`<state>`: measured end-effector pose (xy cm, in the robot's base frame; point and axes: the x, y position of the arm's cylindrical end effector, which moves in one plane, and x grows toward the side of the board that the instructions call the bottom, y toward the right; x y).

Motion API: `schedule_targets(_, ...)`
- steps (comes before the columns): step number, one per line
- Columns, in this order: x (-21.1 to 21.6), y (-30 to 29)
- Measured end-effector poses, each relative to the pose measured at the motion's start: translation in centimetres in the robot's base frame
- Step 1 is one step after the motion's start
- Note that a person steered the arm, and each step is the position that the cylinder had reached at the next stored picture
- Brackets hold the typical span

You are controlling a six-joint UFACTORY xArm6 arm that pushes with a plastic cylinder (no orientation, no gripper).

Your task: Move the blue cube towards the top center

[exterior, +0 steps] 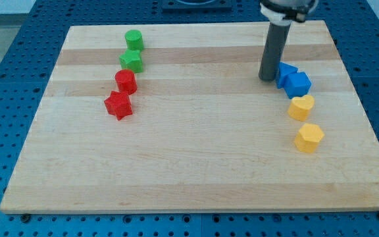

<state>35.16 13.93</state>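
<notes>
The blue cube (299, 84) sits at the view's right on the wooden board (196, 164). A second blue block (285, 73) touches it on its upper left. My tip (267, 79) stands just left of that second blue block, close to or touching it, and up-left of the blue cube. The rod rises from there to the view's top.
Two yellow blocks (301, 107) (308, 137) lie below the blue cube. At the view's left a green cylinder (134, 40), a green star-like block (131, 61), a red cylinder (126, 81) and a red star-like block (119, 105) form a column.
</notes>
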Motion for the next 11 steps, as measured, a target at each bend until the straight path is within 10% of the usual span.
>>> schedule_targets(5, -5.9, 2.9)
schedule_targets(11, 6.7, 3.1)
